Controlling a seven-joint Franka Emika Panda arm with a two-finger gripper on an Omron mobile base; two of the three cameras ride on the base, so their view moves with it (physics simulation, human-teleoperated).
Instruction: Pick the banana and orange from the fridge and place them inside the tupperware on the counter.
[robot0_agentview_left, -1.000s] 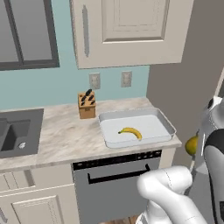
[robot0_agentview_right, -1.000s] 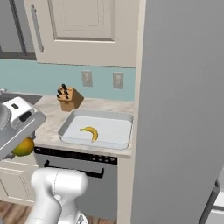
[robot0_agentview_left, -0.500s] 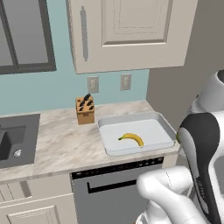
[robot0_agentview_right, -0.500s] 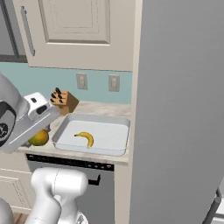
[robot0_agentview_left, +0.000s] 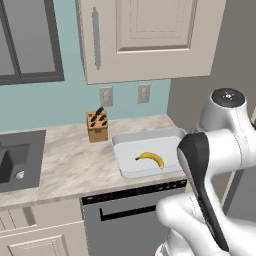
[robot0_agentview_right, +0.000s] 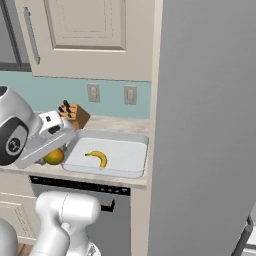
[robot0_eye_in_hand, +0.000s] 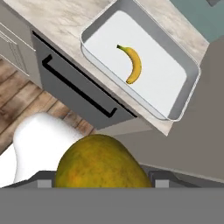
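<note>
Yellow banana (robot0_eye_in_hand: 133, 64) lies lengthwise in the tupperware (robot0_eye_in_hand: 177, 112); claw (robot0_eye_in_hand: 101, 186) grips orange (robot0_eye_in_hand: 100, 164).

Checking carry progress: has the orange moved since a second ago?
Yes. In the right base view the orange has come rightward, now just beside the left rim of the tupperware.

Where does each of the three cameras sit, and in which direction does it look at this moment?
Left base view: behind the arm on its left, facing the counter, knife block and tupperware; the white arm fills the lower right.
Right base view: behind on the right, facing the same counter beside the grey fridge; the arm rises lower left, carrying the orange.
Hand view: on the hand, looking down past the orange at the tupperware.
All three views share the banana lying in the tupperware.
</note>
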